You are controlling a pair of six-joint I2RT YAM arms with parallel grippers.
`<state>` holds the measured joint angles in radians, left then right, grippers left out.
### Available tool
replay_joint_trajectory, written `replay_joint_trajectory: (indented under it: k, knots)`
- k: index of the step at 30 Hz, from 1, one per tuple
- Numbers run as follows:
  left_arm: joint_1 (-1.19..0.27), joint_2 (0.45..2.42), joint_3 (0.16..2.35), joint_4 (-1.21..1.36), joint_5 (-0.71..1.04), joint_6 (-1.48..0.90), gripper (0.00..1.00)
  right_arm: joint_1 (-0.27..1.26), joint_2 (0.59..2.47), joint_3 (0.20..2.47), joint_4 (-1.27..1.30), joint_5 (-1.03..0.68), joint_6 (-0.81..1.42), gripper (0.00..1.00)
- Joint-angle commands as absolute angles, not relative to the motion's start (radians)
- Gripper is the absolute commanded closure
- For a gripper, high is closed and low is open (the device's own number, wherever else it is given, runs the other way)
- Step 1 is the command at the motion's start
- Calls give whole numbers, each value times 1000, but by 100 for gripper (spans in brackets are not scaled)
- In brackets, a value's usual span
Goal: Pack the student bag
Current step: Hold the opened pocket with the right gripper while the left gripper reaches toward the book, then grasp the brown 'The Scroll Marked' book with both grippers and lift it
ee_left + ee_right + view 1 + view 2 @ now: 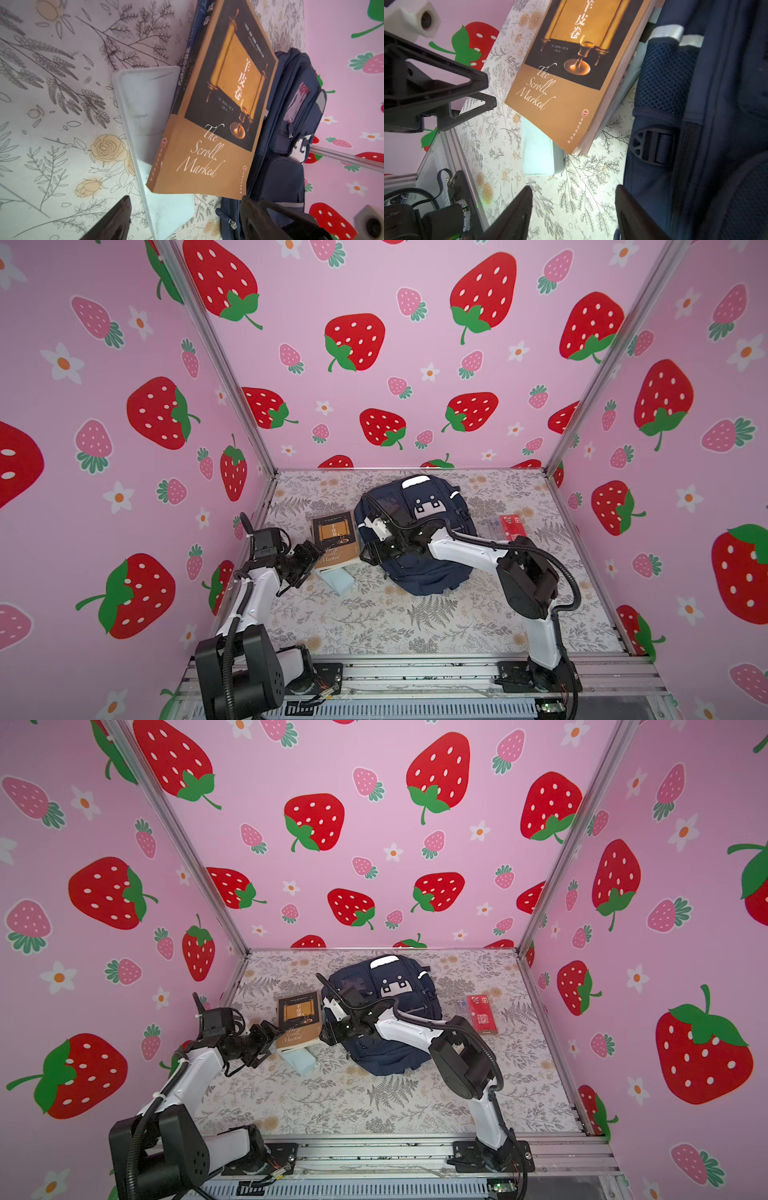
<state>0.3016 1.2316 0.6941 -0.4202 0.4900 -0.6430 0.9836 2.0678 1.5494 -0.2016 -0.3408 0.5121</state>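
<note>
On the table, books lie beside the student bag.

My gripper hangs with its jaws apart over the floral table. The bag is just beside one finger. Ahead, a book lies on a pale box.

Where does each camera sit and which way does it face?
Top views: high over the table's front edge, looking down toward the back; both show the left arm, right arm, student bag and Scroll Marked book.
Left wrist: on the left arm, facing that book; open left gripper shows.
Right wrist: on the right arm, facing the table beside the student bag; open right gripper shows.
Shared: both wrist views hold the book, the pale blue case under it and the student bag.
</note>
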Motion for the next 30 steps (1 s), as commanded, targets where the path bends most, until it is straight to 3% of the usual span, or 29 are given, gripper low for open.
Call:
replay_joint_trajectory:
  k: [1,20,30]
  knots:
    - [345,1282,679,-331,575,-671,16,977,2120,1612,-206,-394,484,35]
    - [360,1443,618,-30,663,-828,33,968,2139,1582,-177,-449,468,42]
    - [359,1480,615,13,715,-850,58,963,2136,1569,-164,-455,480,46]
